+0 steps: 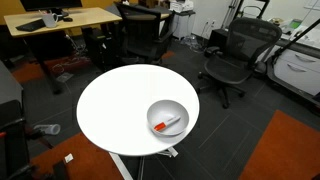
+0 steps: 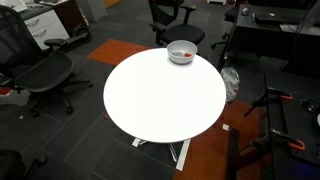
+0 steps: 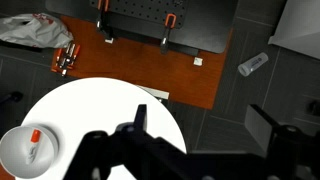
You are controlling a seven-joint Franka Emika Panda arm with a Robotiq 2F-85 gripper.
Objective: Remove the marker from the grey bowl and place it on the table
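Marker (image 1: 165,124) lies inside the grey bowl (image 1: 167,105), flat on the bowl's floor; red end toward the near rim, white end the other way; not on the tabletop (image 1: 110,110).
Bowl sits near the tabletop's edge in both exterior views (image 2: 181,47) -- nothing else on the white top (image 2: 160,100).
Wrist view: gripper (image 3: 200,128) is a dark shape at the bottom of the picture, high above the tabletop (image 3: 100,110); jaws stand apart, nothing between them; bowl (image 3: 14,160) is off at the lower left, well apart from the jaws, marker (image 3: 37,146) visible in it with the red end up.
Arm doesn't show in either exterior view.
Around the table: black office chairs (image 1: 235,55), wooden desk (image 1: 60,20) -- orange floor patch (image 3: 150,60) beyond the tabletop.
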